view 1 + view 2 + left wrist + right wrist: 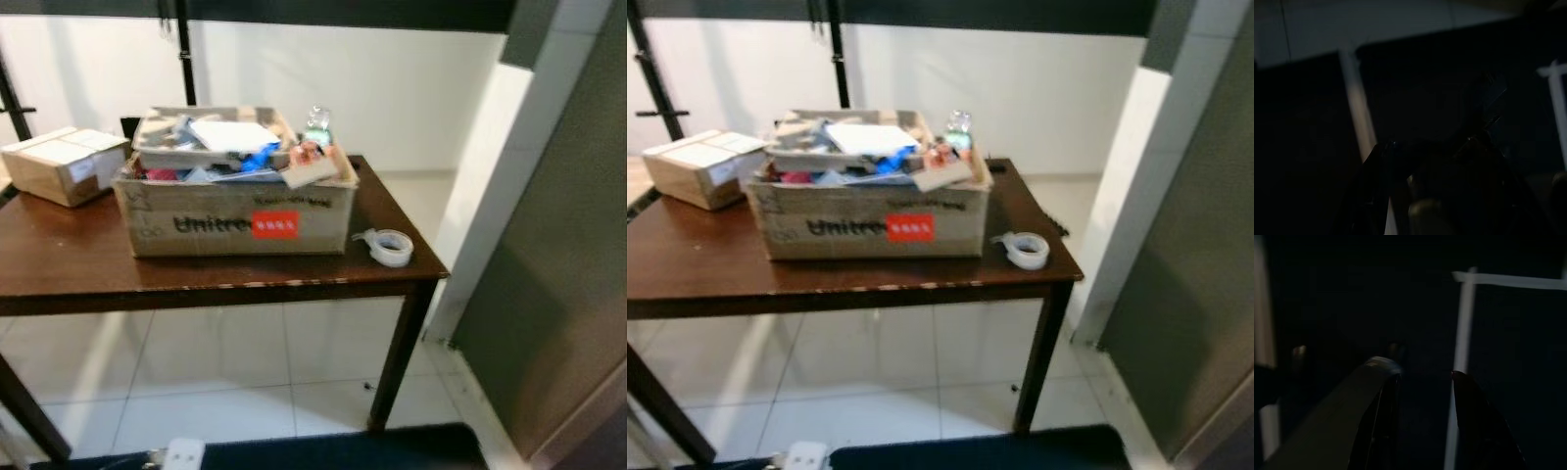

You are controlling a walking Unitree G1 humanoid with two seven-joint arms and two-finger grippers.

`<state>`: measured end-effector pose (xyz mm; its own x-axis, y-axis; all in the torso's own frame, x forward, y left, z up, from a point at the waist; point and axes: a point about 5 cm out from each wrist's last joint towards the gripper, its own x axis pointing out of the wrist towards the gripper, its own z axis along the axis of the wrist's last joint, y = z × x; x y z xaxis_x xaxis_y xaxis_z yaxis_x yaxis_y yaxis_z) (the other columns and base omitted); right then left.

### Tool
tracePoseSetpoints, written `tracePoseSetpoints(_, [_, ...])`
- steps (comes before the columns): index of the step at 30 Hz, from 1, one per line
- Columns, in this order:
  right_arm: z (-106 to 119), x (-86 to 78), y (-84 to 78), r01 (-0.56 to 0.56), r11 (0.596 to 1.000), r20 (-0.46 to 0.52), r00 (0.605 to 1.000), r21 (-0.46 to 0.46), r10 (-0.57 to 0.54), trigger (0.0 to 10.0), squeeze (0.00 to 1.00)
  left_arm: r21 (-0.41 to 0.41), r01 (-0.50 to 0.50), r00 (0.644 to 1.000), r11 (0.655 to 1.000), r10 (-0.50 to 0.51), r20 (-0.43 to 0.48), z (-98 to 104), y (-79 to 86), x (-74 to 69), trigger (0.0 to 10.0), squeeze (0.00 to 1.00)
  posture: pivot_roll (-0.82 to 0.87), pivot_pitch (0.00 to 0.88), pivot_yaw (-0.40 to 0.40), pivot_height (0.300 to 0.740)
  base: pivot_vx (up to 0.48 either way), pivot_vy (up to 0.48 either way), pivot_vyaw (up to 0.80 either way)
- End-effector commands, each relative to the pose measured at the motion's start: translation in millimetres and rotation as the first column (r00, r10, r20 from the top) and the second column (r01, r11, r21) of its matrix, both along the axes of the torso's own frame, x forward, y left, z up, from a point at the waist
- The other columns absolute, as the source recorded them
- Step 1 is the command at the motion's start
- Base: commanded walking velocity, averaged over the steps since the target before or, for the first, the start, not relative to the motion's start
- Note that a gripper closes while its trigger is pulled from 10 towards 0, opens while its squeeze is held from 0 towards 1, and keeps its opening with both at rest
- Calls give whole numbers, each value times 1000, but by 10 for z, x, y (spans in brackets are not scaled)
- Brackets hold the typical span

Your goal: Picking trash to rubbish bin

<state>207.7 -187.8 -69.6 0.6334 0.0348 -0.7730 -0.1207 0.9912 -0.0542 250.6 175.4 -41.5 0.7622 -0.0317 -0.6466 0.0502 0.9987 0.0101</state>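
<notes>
A dark wooden table [59,264] faces us, its cardboard box [235,220] heaped with trash, and we judge we're on the approach, needing to close in before reaching; the right gripper [1422,382] hangs with fingers narrowly apart, while the left gripper [1435,152] is too dark to tell.

One table [59,264] is holding two cardboard boxes: a big printed box [235,220] stuffed with trash, a small box [64,164]. One tape roll [392,247] and one bottle [317,124] are sitting there.

A dark, glossy wooden table [59,264] holds matt brown cardboard boxes [240,220] stuffed with paper and plastic scraps, beside a translucent tape roll [392,247]. Glossy pale floor tiles [216,372] lie below.
</notes>
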Motion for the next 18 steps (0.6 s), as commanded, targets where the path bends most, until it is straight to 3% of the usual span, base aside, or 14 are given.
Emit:
tracePoseSetpoints(1, [-58,-89,39,-7,1000,-36,999,4,7,10000,0,5,-12,999,1000,12,-37,-69,40,-96,10000,0,-93,103,-10,740,0,0,0])
tracePoseSetpoints(18, [-60,-84,85,-40,999,-35,999,-2,40,10000,0,-38,-11,1000,999,10,-11,-41,-1,-58,10000,0,-89,103,-14,740,0,0,0])
